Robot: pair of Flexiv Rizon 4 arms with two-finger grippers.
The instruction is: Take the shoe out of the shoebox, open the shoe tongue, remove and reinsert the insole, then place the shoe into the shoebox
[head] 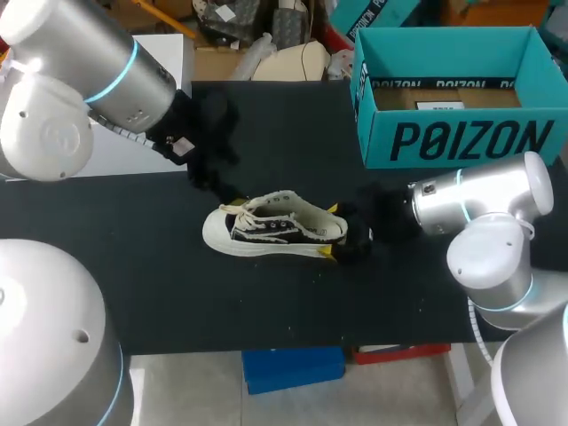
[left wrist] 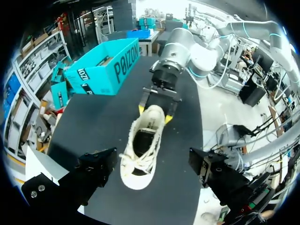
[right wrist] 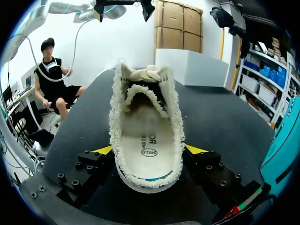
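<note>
The shoe [head: 275, 229] sits upright on the table [head: 266, 306], toe toward 9 o'clock, with the shoebox [head: 461, 138] at 2 o'clock. The right jaws pinch its heel from both sides; the left jaws hang spread wide over the toe, not touching.

From the head camera, the right tool [head: 331, 231] partly covers the heel of the shoe [head: 266, 232], and a yellow tip of the left tool [head: 217, 189] shows by the laces. The shoebox [head: 461, 138] runs off that picture's edge; the right wrist view catches only a teal sliver.
</note>
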